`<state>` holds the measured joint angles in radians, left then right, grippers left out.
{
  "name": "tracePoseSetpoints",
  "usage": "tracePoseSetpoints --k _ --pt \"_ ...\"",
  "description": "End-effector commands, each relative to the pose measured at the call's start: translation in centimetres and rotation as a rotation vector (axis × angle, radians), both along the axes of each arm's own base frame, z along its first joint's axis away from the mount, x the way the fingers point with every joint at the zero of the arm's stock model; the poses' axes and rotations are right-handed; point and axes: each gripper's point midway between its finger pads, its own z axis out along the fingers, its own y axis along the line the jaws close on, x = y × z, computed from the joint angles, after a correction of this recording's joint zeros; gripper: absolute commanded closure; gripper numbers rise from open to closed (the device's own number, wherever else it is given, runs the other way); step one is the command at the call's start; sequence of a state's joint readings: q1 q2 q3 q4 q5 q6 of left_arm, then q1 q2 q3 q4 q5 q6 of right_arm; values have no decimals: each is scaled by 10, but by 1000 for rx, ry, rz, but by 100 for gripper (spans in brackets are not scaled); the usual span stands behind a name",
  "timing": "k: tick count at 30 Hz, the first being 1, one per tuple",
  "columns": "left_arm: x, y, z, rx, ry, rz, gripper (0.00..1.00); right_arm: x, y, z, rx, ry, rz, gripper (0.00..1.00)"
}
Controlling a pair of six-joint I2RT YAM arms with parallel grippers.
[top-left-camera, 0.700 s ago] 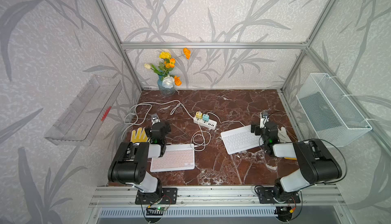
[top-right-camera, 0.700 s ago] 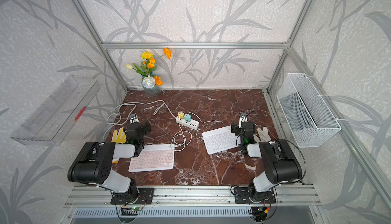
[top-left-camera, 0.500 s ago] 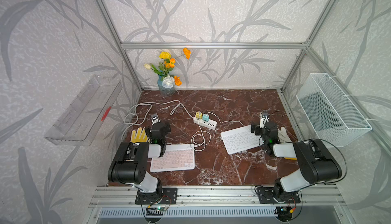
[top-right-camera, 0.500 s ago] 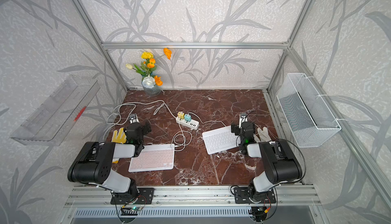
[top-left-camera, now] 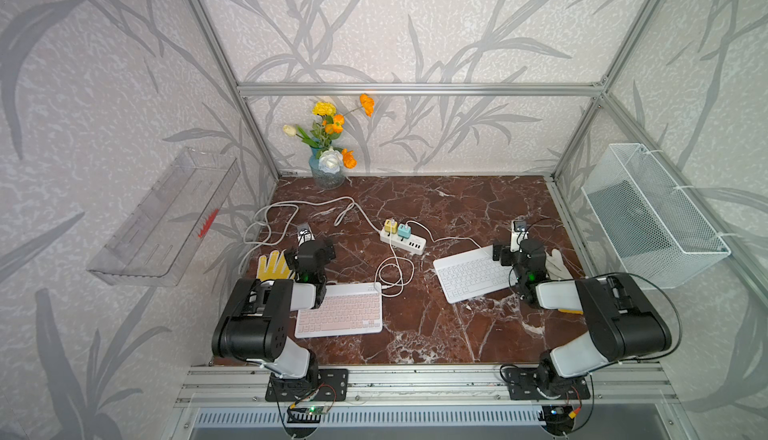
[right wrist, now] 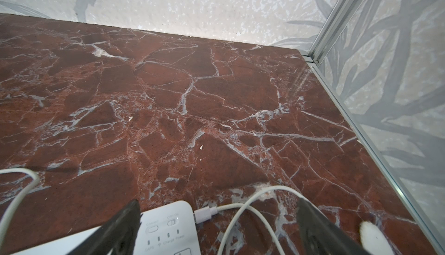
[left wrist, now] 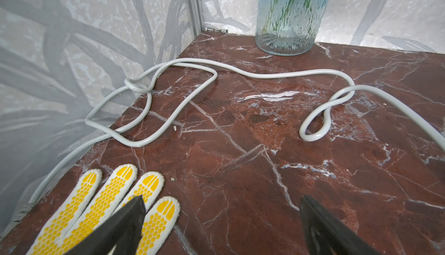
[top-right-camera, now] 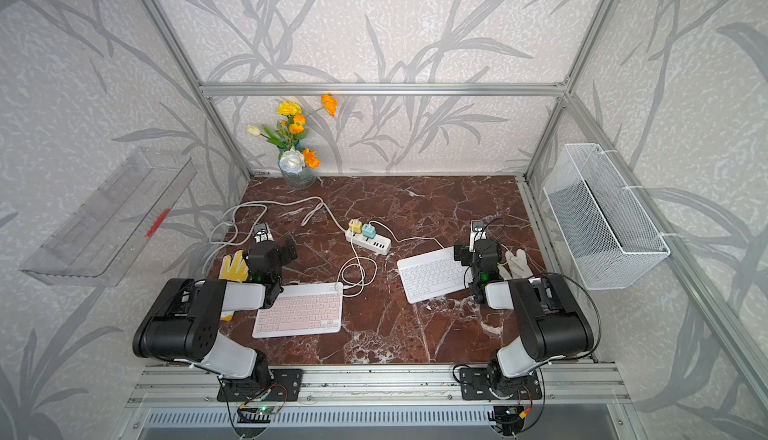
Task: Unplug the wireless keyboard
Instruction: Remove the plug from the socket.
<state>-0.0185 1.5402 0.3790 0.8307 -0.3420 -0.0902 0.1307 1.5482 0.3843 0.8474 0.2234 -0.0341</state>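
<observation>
A white wireless keyboard [top-left-camera: 471, 277] lies on the right of the marble table, and a pink one [top-left-camera: 338, 315] on the left; a thin white cable joins each to a charger on the power strip [top-left-camera: 403, 241]. In the right wrist view the white keyboard's corner [right wrist: 168, 229] shows a white plug [right wrist: 204, 214] seated in its edge, the cable [right wrist: 240, 208] looping away. My right gripper [right wrist: 218, 203] is open just over that corner and plug. My left gripper [left wrist: 221, 200] is open above bare marble beside a yellow-dotted glove [left wrist: 103, 200], behind the pink keyboard.
A glass vase of flowers [top-left-camera: 328, 171] stands in the back left corner. A thick grey cord [left wrist: 192, 92] snakes across the left rear. A white glove [top-left-camera: 555, 263] lies right of the right gripper. A wire basket [top-left-camera: 648, 217] and a clear shelf [top-left-camera: 166, 217] hang on the side walls.
</observation>
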Motion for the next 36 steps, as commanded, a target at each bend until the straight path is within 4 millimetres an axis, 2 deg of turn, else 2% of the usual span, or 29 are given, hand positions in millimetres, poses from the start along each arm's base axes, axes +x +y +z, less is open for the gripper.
tracePoseSetpoints --k 1,4,5,7,9,13,17,20,23,27,32,36 --pt "6 0 13 0 -35 6 0 4 1 10 7 -30 0 1" --pt "6 0 13 -9 -40 -4 0 4 2 11 19 -32 14 1" --pt "6 0 14 -12 -47 -7 0 7 4 17 21 -56 25 1" --pt "9 -2 25 -24 -54 -35 0 8 8 24 16 1 49 1" --pt "14 -8 34 -38 35 -82 0 8 12 36 9 70 75 1" --pt "26 -15 66 -70 105 -116 0 6 21 68 29 27 126 1" --pt "32 -34 94 -169 106 -189 0 -4 47 94 83 74 271 1" --pt "34 -51 102 -287 120 -240 2 -12 68 116 159 73 380 1" --pt "33 -73 99 -403 190 -304 6 -23 98 129 257 84 509 1" --pt "31 -96 93 -543 211 -348 7 -46 138 133 259 117 648 1" --pt "29 -131 74 -631 272 -406 10 -69 185 125 277 154 825 0" --pt "29 -160 60 -697 328 -456 14 -79 224 114 260 201 922 4"
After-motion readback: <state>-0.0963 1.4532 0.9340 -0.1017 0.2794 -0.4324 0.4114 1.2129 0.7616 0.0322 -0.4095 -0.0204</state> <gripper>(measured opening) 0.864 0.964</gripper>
